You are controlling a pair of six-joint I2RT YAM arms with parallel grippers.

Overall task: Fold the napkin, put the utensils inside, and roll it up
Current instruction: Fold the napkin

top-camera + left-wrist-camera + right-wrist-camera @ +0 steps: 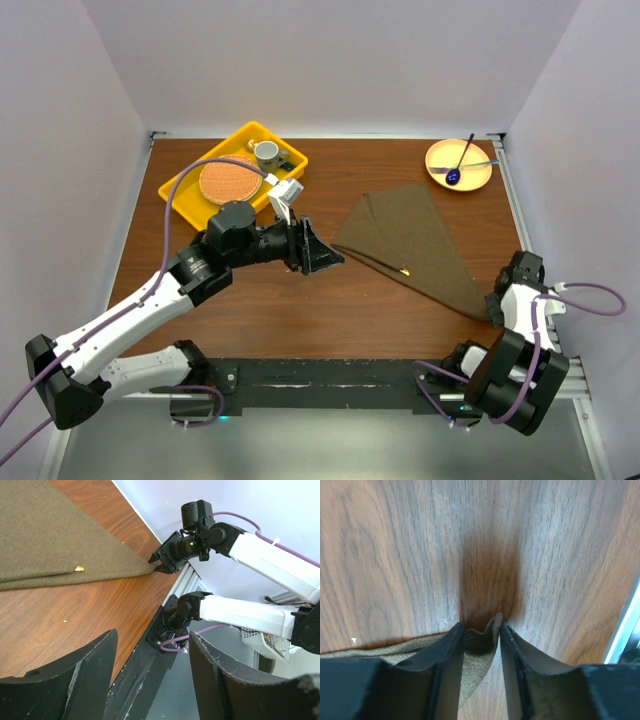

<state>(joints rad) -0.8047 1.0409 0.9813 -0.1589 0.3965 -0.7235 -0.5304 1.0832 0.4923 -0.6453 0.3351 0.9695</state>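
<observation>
The napkin (410, 235), a dull olive-brown triangle folded flat on the counter (300, 310), spreads away from the right gripper (480, 630), which is closing on its nearest corner. A gold utensil tip (79, 569) peeks from the fold. Rolling probably needs that corner kept low and taut. The left gripper (325, 255) hovers, jaws apart, beyond the cloth's opposite point.

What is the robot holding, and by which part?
The right gripper holds nothing yet; it is closing on the folded olive-brown cloth napkin at its pointed corner. The left gripper holds nothing.
</observation>
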